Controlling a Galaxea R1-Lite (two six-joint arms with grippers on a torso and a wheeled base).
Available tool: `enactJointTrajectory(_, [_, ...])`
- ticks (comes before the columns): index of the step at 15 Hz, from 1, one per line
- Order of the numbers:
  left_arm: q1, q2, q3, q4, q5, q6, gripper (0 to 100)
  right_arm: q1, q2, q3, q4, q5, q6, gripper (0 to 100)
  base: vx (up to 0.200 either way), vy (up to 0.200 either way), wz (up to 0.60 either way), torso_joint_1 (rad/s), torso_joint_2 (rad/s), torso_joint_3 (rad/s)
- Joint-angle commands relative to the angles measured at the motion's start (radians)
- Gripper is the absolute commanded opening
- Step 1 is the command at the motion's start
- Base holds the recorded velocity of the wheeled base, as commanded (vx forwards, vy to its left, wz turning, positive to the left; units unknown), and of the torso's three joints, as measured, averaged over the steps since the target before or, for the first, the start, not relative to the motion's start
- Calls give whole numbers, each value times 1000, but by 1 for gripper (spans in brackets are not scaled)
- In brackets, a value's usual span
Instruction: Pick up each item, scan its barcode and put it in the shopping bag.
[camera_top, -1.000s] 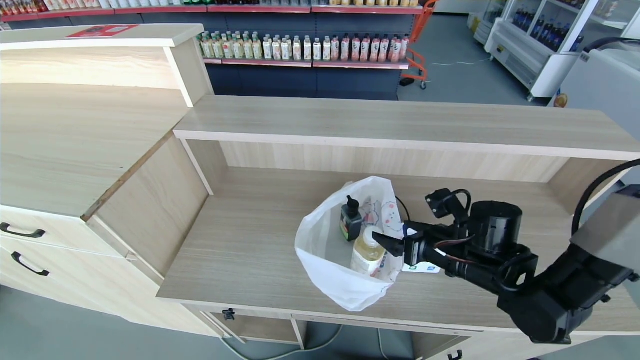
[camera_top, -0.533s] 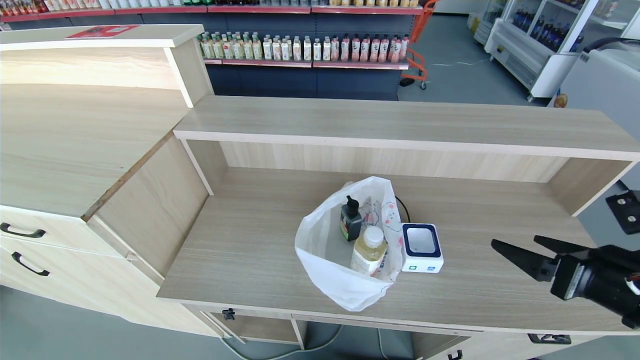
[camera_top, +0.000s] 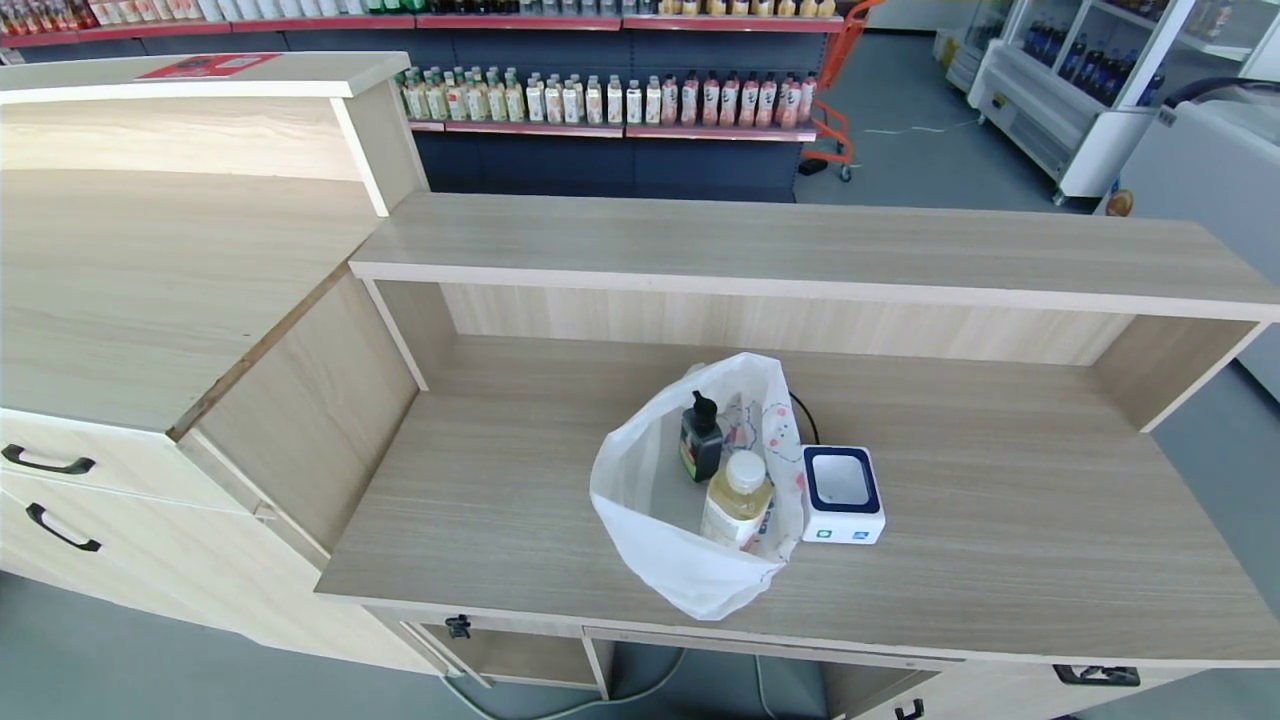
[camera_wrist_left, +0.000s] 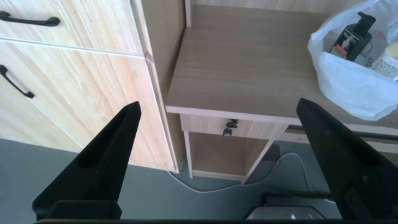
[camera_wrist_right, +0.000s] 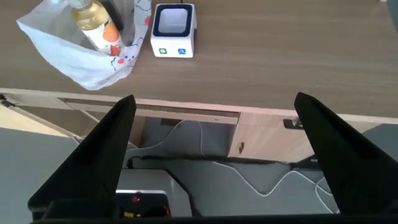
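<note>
Centrally on the pale wooden checkout counter (camera_top: 1000, 520) stands one white plastic shopping bag (camera_top: 650, 560), its mouth wide open. It holds two bottles, both upright: a dark bottle with a black spout cap (camera_top: 701, 440) at the back and a pale yellow drink bottle with a white cap (camera_top: 738, 505) in front of it. The bag's crumpled walls hide the lower part of each bottle. One white square scanner box with a dark blue window frame (camera_top: 842, 495) sits just beside the bag, and a thin black cable behind it disappears behind the plastic.

The right gripper (camera_wrist_right: 214, 98) hangs high, off the counter's near edge, its two black fingers spread wide and holding nothing. The scanner lies ahead of it on the counter and the bag farther towards the robot's left.

The left gripper (camera_wrist_left: 217, 106) is also high, off the counter's near edge, fingers spread apart and empty. The bag is ahead of it, off to the robot's right, partly cut off by the frame. Close by this gripper, on the other side, are light wood drawer fronts (camera_wrist_left: 62, 56) with two black handles.
</note>
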Motion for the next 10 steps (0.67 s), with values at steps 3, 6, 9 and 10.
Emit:
enactJointTrajectory(3, [0, 0, 0, 0, 0, 0, 100, -14, -174, 20, 36, -36, 2, 100, 0, 0, 0, 0, 0, 0])
enactJointTrajectory(6, [0, 0, 0, 0, 0, 0, 100, -14, -174, 20, 36, -36, 5, 100, 0, 0, 0, 0, 0, 0])
enactJointTrajectory(9, [0, 24, 0, 0, -1, 0, 100, -15, -174, 20, 35, -35, 5, 100, 0, 0, 0, 0, 0, 0])
enactJointTrajectory(10, [0, 50, 0, 0, 0, 0, 100, -14, -174, 20, 36, -35, 5, 100, 0, 0, 0, 0, 0, 0])
